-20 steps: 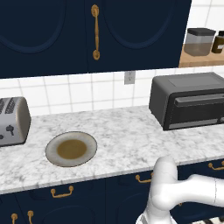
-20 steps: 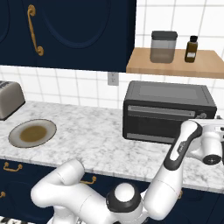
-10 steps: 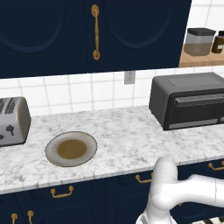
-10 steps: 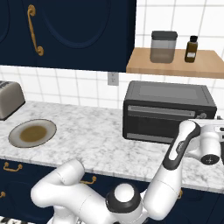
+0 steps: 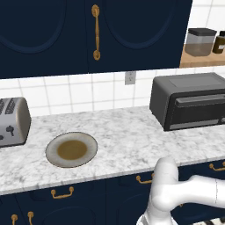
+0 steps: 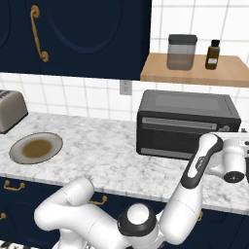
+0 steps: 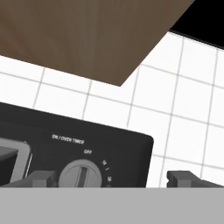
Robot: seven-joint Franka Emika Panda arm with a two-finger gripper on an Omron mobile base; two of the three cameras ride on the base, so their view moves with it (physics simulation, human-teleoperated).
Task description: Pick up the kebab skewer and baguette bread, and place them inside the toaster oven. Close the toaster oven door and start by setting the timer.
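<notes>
While the hand view sits close to the oven (image 7: 65, 148) face, white print reads "ON / OVEN TIMER" over a grey round knob (image 7: 82, 175), with "OFF" at its top; smaller marks beside it are too blurred to read. Gripper (image 7: 114, 178) jaws spread wide, holding nothing, tips either side of the knob, apart from it. Oven is a dark grey matte box on the marble counter (image 5: 132, 145), door (image 6: 177, 137) up and shut, bar handle across its top. Skewer and bread probably inside; can't tell. Brown-centred round plate (image 5: 71, 149) lies bare, silver toaster (image 5: 12, 122) left. Wooden shelf (image 6: 194, 70) carries a jar (image 6: 181, 52) and dark bottle (image 6: 212, 54).
</notes>
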